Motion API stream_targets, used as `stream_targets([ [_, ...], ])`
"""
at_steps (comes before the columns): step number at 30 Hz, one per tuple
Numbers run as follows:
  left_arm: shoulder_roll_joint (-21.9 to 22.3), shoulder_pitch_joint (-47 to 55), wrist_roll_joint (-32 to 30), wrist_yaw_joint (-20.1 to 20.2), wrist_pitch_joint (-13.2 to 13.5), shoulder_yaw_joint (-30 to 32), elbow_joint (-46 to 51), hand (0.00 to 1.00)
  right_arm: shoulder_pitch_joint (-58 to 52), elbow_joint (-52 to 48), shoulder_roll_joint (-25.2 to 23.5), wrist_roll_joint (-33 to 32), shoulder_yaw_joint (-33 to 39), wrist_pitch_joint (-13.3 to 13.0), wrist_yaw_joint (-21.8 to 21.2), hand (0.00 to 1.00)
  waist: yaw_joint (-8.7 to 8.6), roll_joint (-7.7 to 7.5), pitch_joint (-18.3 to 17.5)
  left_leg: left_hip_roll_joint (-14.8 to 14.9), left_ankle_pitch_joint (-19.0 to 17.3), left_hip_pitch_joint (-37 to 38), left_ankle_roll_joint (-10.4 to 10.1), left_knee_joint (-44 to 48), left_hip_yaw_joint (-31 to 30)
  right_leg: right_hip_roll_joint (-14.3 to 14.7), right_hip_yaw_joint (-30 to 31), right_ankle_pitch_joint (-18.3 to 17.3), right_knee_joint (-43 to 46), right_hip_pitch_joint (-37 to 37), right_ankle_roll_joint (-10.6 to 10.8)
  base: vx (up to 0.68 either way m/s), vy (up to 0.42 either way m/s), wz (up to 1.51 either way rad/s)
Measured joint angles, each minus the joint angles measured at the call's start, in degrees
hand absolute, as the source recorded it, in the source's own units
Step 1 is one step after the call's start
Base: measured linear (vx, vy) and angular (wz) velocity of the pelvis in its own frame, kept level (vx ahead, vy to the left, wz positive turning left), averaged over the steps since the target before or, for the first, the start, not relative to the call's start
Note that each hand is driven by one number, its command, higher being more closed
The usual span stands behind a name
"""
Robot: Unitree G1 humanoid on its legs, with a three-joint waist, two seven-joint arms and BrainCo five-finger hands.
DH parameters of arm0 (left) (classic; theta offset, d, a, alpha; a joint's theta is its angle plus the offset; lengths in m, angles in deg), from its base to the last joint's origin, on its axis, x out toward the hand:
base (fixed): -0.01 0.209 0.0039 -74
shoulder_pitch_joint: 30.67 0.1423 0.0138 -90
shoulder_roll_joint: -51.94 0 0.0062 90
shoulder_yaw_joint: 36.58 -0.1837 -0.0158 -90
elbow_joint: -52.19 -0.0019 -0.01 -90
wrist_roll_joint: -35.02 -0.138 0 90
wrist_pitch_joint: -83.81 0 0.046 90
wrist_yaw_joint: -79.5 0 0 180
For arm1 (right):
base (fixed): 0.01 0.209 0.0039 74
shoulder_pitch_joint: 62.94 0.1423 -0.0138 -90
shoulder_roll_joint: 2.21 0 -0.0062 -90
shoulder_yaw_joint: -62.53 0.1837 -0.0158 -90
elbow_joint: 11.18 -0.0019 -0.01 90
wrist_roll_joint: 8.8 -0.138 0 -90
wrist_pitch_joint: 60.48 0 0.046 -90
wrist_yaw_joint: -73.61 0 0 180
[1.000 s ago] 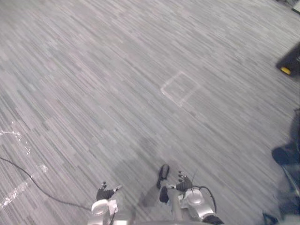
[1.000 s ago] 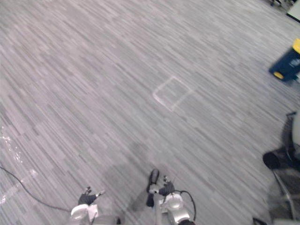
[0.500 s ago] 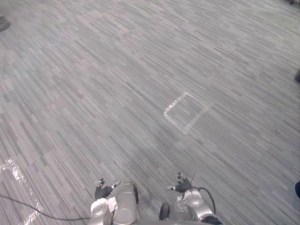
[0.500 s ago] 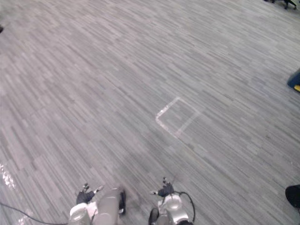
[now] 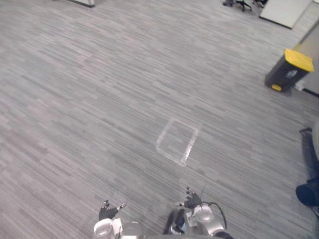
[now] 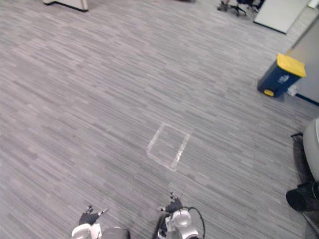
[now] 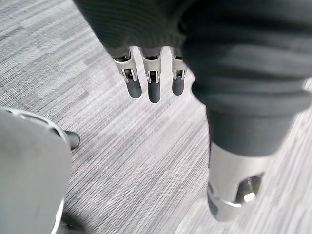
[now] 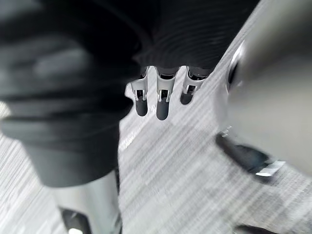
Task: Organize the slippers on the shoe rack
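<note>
noted left hand (image 5: 108, 212) low over grey striped carpet floor (image 5: 99, 99). in its wrist view, fingers (image 7: 154, 90) seen straight, side by side, pointing down at the floor, with thumb (image 7: 234, 190) set apart; recorded as spread, holding nothing.

noted right hand (image 5: 192, 201) level with the left hand, off to its right and well apart from it. in its wrist view, fingers (image 8: 162, 105) likewise straight and hanging above the floor, thumb (image 8: 92, 204) apart; recorded as spread, holding nothing.

found a taped rectangle outline (image 5: 177, 142) on the floor ahead of the right hand, past its fingertips and apart from both hands.

found a dark bin with yellow lid (image 5: 288, 70) far ahead of the right hand and off to its right. beyond that, office chairs (image 5: 240, 4) and a pale panel (image 5: 286, 9).

found a pale furniture base (image 6: 67, 4) far ahead of the left hand.

found a dark object (image 5: 308, 193) to the right of the right hand; cannot tell what it is.

cannot tell where slippers and shoe rack are.
</note>
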Motion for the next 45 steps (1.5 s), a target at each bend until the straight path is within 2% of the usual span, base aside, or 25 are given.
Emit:
stream_targets([
  [1,-0.1,0.0,-0.1,0.0,0.1,-0.3,-0.2,0.00,0.0,0.0,0.0,0.0,0.0,0.0,-0.2,0.00,-0.02,-0.23,0.0,-0.5,-0.8,1.6,-1.1,-0.6,0.0,0.0,0.7,1.6,-1.0,0.0,-1.0,0.53,-0.121,0.02],
  [3,0.1,0.3,-0.9,0.0,0.1,-0.5,-0.6,0.00,-0.5,-0.3,0.4,0.1,0.0,0.0,-0.3,0.00,-0.71,-0.19,-0.6,-0.3,-4.0,4.9,-2.6,-0.2,-1.0,0.4,3.2,5.3,2.5,-0.6,-4.9,0.53,-0.144,0.18],
  [4,0.6,0.3,-1.2,0.0,0.1,-0.4,-1.3,0.00,-0.4,-0.6,0.8,0.1,0.1,-0.1,-0.3,0.00,-0.87,0.66,-1.4,1.2,-5.3,4.9,-3.7,2.6,-2.5,0.6,3.2,4.0,8.6,-2.2,-5.4,0.56,-0.198,0.17],
  [6,1.1,0.2,-1.3,0.1,0.2,-0.1,-1.2,0.00,-0.4,-0.6,1.0,0.1,0.2,-0.1,-0.2,0.00,-1.23,1.67,-1.8,4.6,-5.3,-0.8,-4.0,16.4,-5.0,2.1,2.8,0.1,10.1,-1.4,-5.4,0.53,-0.253,-0.03],
  [8,2.9,0.1,-1.3,0.1,0.1,0.7,-0.8,0.00,-0.4,-0.9,1.9,-0.1,0.1,0.0,-0.3,0.00,-1.29,5.98,-1.4,11.3,2.0,-9.7,-4.5,41.8,-7.4,8.0,4.4,-2.5,6.8,4.5,-7.2,0.56,-0.216,-0.58],
  [10,2.8,0.0,-1.4,0.2,0.3,0.9,-0.6,0.00,-0.5,0.1,1.9,-0.1,0.2,0.3,-0.2,0.00,-1.20,6.07,-0.9,13.2,-0.2,-14.1,-4.6,52.9,-6.7,10.1,6.9,-3.7,3.9,10.7,-8.7,0.63,-0.073,-0.74],
  [12,2.1,0.1,-1.5,0.3,0.2,1.0,0.5,0.00,-0.6,1.6,1.8,-0.2,0.2,0.4,-0.2,0.00,-1.18,3.92,-0.6,11.4,-2.5,-17.9,-4.1,51.6,-5.3,10.3,9.9,-3.4,0.2,16.5,-8.1,0.51,-0.058,-0.71],
  [15,1.9,0.1,-1.3,0.2,0.3,1.0,3.0,0.00,-0.6,1.9,1.9,-0.2,1.0,0.7,0.0,0.00,0.27,2.69,-0.2,5.6,-4.6,-23.7,-3.7,34.3,-9.4,9.8,16.2,-2.9,-4.1,21.8,-7.4,0.45,0.045,-1.03],
  [17,2.0,0.0,-1.0,0.2,0.9,0.9,3.9,0.00,-0.8,2.0,1.7,-0.2,2.4,0.7,0.1,0.00,1.23,2.23,0.1,-0.2,-1.5,-26.0,-4.3,16.9,-21.4,8.3,20.7,-3.9,-5.5,23.6,-5.6,0.37,0.206,-1.12],
  [18,2.1,0.0,-1.0,0.2,1.1,0.9,3.7,0.00,-1.0,2.0,1.9,-0.2,2.5,0.7,0.3,0.00,1.23,2.81,-0.1,-0.9,0.7,-26.1,-4.5,12.7,-24.0,8.1,21.6,-4.3,-5.8,24.3,-4.7,0.33,0.276,-1.07],
  [20,2.8,0.0,0.2,0.1,1.3,0.9,2.5,0.00,-1.8,2.0,2.3,-0.2,2.5,0.7,0.9,0.00,1.24,3.73,-0.5,-0.5,10.4,-24.6,-4.6,10.6,-25.2,7.9,25.3,-7.2,-5.1,26.2,-1.8,0.35,0.330,-0.95],
  [22,1.1,-0.2,0.6,0.2,1.2,0.9,2.5,0.00,-2.7,1.5,0.9,-0.2,3.4,0.5,1.0,0.00,1.00,0.72,-0.7,-2.3,6.8,-23.6,-2.5,14.6,-21.7,4.6,25.9,-11.6,2.6,24.4,-0.5,0.36,0.280,-0.75],
  [25,0.6,-0.6,0.6,0.1,1.1,0.8,1.5,0.00,-2.3,1.5,-0.4,-0.2,4.5,0.3,0.8,0.00,1.43,0.30,-0.2,-1.6,4.6,-18.0,-0.3,13.9,-15.4,0.1,19.7,-11.2,22.4,17.4,0.2,0.33,0.228,-1.00],
  [26,-0.2,-0.5,0.6,0.1,0.8,0.0,0.7,0.00,-2.0,1.5,-0.7,-0.2,4.5,0.2,0.4,0.00,1.25,-0.10,-0.2,-1.7,3.6,-14.3,0.7,12.6,-12.4,-3.8,13.3,-11.5,30.2,14.8,-0.5,0.27,0.171,-1.10],
  [27,-0.7,-0.6,0.5,0.1,0.6,-0.4,-0.3,0.00,-2.0,1.8,-0.7,-0.1,4.5,0.1,0.1,0.00,1.00,-0.13,-0.3,-1.5,3.3,-11.1,1.1,10.4,-10.2,-6.3,7.8,-12.8,33.3,13.6,-1.5,0.28,0.161,-1.08],
  [28,-0.7,-0.6,0.5,0.1,0.5,-0.4,-0.8,0.00,-2.0,1.8,-0.6,-0.1,4.5,0.0,0.0,0.00,0.86,-0.05,-0.4,-1.2,3.3,-9.5,1.1,8.8,-9.2,-6.6,5.7,-13.6,33.2,13.1,-1.4,0.25,0.138,-0.89],
  [31,-0.7,-0.9,0.6,0.2,0.1,-0.5,-1.5,0.00,-1.3,1.8,-0.2,0.0,4.6,0.0,-0.2,0.00,0.36,0.18,-0.4,0.7,3.1,-5.5,0.7,3.9,-5.0,-6.1,-1.1,-14.4,25.4,9.3,-0.8,0.23,0.052,-0.66],
  [33,-0.9,-1.1,0.5,0.2,0.1,-0.8,-2.2,0.00,-0.8,1.8,-0.1,0.0,4.6,0.0,-0.3,0.00,0.29,0.46,-0.3,2.1,2.7,-3.8,-0.5,2.6,-2.1,-4.3,-3.7,-11.1,16.3,6.7,-0.9,0.33,-0.013,-0.69],
  [34,-1.2,-1.3,0.4,0.5,0.1,-1.4,-2.6,0.00,-0.8,1.7,-0.1,0.0,4.6,0.0,-0.3,0.00,0.21,-0.03,-0.4,1.9,2.3,-3.3,-1.1,2.6,-1.6,-3.5,-3.2,-7.1,11.8,6.3,-1.5,0.38,-0.109,-0.45],
  [35,-1.8,-1.5,-0.2,1.3,0.1,-2.0,-3.1,0.00,-1.1,1.5,0.0,0.0,4.7,0.0,-0.3,0.00,-0.01,-1.03,-0.9,1.0,0.9,-2.4,-2.7,2.8,-1.5,-3.5,-1.3,0.2,7.9,6.0,-4.2,0.33,-0.122,-0.34],
  [37,-0.7,-2.1,-1.8,1.6,-0.2,-2.6,-4.2,0.00,-1.0,1.5,1.5,-0.1,5.2,-0.1,-0.3,0.00,-0.32,1.13,-1.5,2.9,-0.3,-2.1,-3.3,5.6,-2.2,-2.3,-1.5,-2.5,9.7,6.8,-3.8,0.30,-0.147,-0.12],
  [39,0.1,-2.1,-2.4,1.9,-0.2,-2.9,-4.0,0.00,-0.9,1.4,1.9,-0.1,7.1,-0.1,-0.2,0.00,-1.43,2.93,-1.6,5.9,-1.8,-6.5,-4.1,17.1,-4.0,-0.2,-1.7,-4.6,8.5,8.8,-3.6,0.28,-0.175,0.00],
  [41,0.8,-1.9,-2.4,2.4,-0.2,-2.8,-3.1,0.00,-1.2,1.2,2.8,-0.1,7.6,0.0,-0.2,0.00,-1.39,5.33,-1.4,10.6,1.4,-12.8,-4.0,36.3,-6.5,3.9,0.3,-6.2,7.0,12.3,-4.7,0.26,-0.133,-0.53],
  [43,1.4,-1.7,-3.4,2.3,-0.2,-2.8,-3.0,0.00,-1.6,1.5,2.9,-0.2,7.7,0.1,-0.1,0.00,-1.10,5.81,-1.5,12.1,-0.4,-15.4,-4.1,44.4,-7.4,5.8,4.4,-7.6,6.7,14.1,-5.4,0.30,-0.028,-1.17],
  [45,1.3,-1.7,-3.5,2.3,-0.3,-3.0,-3.0,0.00,-1.6,1.6,3.1,-0.3,8.8,0.3,0.2,0.00,-1.08,5.67,-1.5,10.7,-3.5,-17.1,-3.7,42.3,-6.9,6.4,8.6,-7.7,5.7,15.6,-5.4,0.31,0.045,-1.35],
])
